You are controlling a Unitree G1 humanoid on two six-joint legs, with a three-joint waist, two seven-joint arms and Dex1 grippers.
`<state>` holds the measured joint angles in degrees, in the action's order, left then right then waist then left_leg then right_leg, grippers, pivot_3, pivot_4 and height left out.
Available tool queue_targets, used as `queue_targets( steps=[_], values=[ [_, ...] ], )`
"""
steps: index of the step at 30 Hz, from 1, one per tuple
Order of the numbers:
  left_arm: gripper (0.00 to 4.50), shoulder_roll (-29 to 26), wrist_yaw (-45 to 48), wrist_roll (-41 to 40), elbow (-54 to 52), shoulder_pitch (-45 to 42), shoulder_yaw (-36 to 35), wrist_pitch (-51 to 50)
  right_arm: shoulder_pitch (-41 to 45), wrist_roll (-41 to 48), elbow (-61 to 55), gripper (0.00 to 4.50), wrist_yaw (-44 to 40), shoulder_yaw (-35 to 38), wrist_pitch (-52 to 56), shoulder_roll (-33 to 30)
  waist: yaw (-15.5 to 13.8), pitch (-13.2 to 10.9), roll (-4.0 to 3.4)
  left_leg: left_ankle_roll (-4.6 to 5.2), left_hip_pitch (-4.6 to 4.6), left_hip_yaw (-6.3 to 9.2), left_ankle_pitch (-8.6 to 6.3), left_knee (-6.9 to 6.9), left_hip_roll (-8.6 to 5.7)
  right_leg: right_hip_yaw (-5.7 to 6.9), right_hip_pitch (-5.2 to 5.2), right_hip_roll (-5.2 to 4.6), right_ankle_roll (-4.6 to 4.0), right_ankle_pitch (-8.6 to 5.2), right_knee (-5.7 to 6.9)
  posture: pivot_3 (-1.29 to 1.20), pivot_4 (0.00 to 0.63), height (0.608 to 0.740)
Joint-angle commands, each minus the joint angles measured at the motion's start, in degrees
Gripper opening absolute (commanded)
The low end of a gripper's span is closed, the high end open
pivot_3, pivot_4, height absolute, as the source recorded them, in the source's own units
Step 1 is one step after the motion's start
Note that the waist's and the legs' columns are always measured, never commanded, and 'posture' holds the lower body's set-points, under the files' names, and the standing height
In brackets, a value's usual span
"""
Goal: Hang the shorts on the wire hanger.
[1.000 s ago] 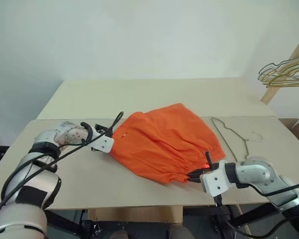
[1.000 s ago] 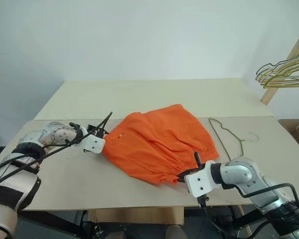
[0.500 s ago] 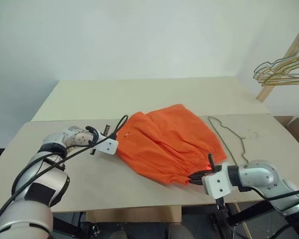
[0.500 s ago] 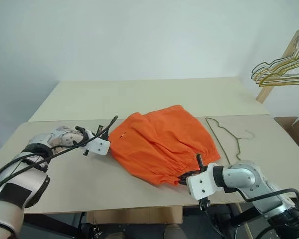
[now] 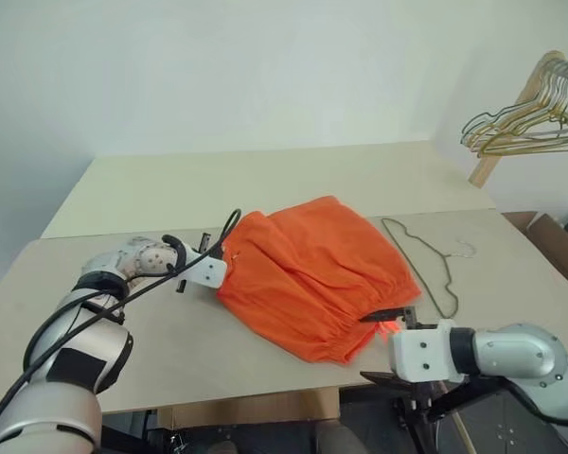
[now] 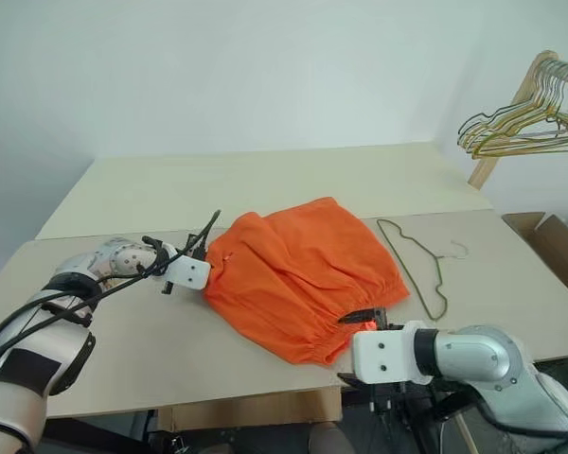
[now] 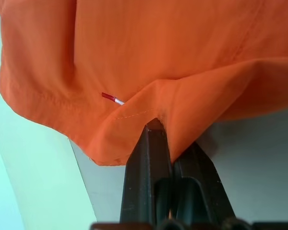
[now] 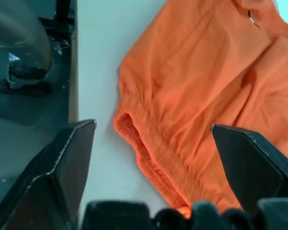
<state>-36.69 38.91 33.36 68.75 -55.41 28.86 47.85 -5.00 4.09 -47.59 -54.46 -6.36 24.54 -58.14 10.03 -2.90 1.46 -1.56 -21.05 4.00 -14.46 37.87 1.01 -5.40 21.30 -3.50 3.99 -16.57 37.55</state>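
Black fingers (image 7: 149, 163) of the left gripper (image 5: 220, 268) are pinched tight on a fold at the hem edge of the shorts (image 5: 312, 274); the left wrist view shows orange cloth bunched between the tips, with a small red-and-white tag just beside the fold. Right gripper (image 8: 153, 143) stands wide apart, holding nothing, its two fingers spread either side of the gathered waistband without touching it; it sits off the near edge of the tabletop (image 5: 170, 331), just beside the waistband corner of the shorts. Shorts lie crumpled at mid-table, waistband end toward the near edge, leg end toward the robot's left where the left gripper has it, most of the cloth resting on the surface. Wire hanger (image 5: 426, 270) lies flat on the tabletop to the right of the shorts, near but apart from the cloth, hook end toward the right edge. Bunch of gold and pale hangers (image 5: 521, 128) hangs on a wooden rack (image 5: 506, 128) beyond the far right corner. Cardboard box (image 6: 549, 251) sits past the right edge.
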Motion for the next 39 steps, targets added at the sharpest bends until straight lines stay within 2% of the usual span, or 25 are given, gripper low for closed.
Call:
queue_targets(
  steps=[1,5,10,13,16,19,30,31,35,39],
  values=[
    [0.00,-0.99,1.72,-2.65,-2.16,0.19,-1.89,1.03,3.74,-1.38,-6.35,4.47,3.91,-5.41,14.53,2.15,0.30,-0.14,0.11,0.00,-0.02,0.01,0.00,0.00,0.01,0.01,0.02,0.00,0.01,0.00,-0.01,-0.23,0.074,0.740],
    [0.00,-1.54,3.33,-3.85,-3.31,0.86,-2.55,1.16,10.77,-5.97,-5.72,4.47,8.98,-14.54,27.59,5.56,0.61,-0.76,0.15,0.01,-0.05,0.03,-0.01,0.00,0.02,0.01,0.08,0.01,0.00,0.00,0.00,-0.23,0.094,0.740],
    [0.00,-2.43,5.26,-5.39,-4.98,1.77,-3.51,1.09,17.45,-8.85,-4.07,4.47,11.80,-24.07,35.06,8.14,0.59,-1.82,0.06,0.02,-0.25,0.06,-0.01,0.00,0.01,-0.01,0.38,0.01,-0.29,0.16,0.10,-0.23,0.118,0.740],
    [0.00,-2.96,6.26,-6.44,-6.15,2.39,-4.26,0.75,20.77,-11.43,-2.14,4.47,14.27,-29.87,38.21,9.72,0.58,-2.15,0.03,0.02,-0.80,0.18,0.01,0.09,-0.06,-0.02,0.93,0.00,-0.40,0.23,0.32,-0.22,0.131,0.740],
    [0.00,-3.56,7.23,-7.22,-7.18,3.02,-4.70,0.60,23.34,-13.68,-0.30,4.47,16.52,-33.55,40.10,11.15,0.62,-2.64,-0.08,0.03,-0.80,0.22,0.01,0.18,-0.08,-0.01,0.95,-0.01,-0.40,0.23,0.42,-0.22,0.136,0.740],
    [0.00,-4.01,8.00,-7.86,-7.92,3.50,-5.01,0.30,25.23,-15.16,1.15,3.92,17.48,-35.32,40.60,11.17,0.95,-2.99,-0.11,0.03,-0.75,0.25,0.01,0.17,-0.05,0.01,0.93,0.03,-0.39,0.22,0.43,-0.22,0.138,0.740],
    [0.00,-5.98,10.22,-10.05,-11.01,5.88,-6.83,-1.55,23.49,-16.80,0.49,0.17,17.70,-32.38,36.77,5.47,1.47,-3.23,-0.18,0.03,-0.83,0.32,0.01,0.17,-0.07,0.05,0.95,0.00,-0.38,0.21,0.40,-0.23,0.130,0.740],
    [0.00,-6.38,10.83,-10.55,-11.62,6.40,-7.08,-1.83,22.90,-16.97,0.56,0.01,17.76,-31.63,35.43,4.49,1.55,-3.25,-0.20,0.03,-0.83,0.32,0.01,0.17,-0.07,0.04,0.95,0.00,-0.38,0.21,0.40,-0.23,0.130,0.740],
    [0.00,-7.70,12.03,-11.78,-14.08,8.12,-8.08,-3.56,19.53,-16.79,1.49,0.01,17.67,-26.77,25.92,1.04,1.85,-3.31,-0.20,0.03,-0.88,0.32,0.01,0.17,-0.07,0.05,0.98,0.00,-0.37,0.20,0.40,-0.23,0.126,0.740],
    [0.00,-5.48,15.46,-17.33,-16.35,8.92,-11.07,-10.62,17.10,-14.33,2.64,0.01,15.54,-20.78,18.67,0.32,1.89,-3.33,-0.21,0.03,-0.88,0.32,0.01,0.17,-0.06,0.05,0.98,0.00,-0.36,0.20,0.42,-0.23,0.112,0.740]
  ],
)
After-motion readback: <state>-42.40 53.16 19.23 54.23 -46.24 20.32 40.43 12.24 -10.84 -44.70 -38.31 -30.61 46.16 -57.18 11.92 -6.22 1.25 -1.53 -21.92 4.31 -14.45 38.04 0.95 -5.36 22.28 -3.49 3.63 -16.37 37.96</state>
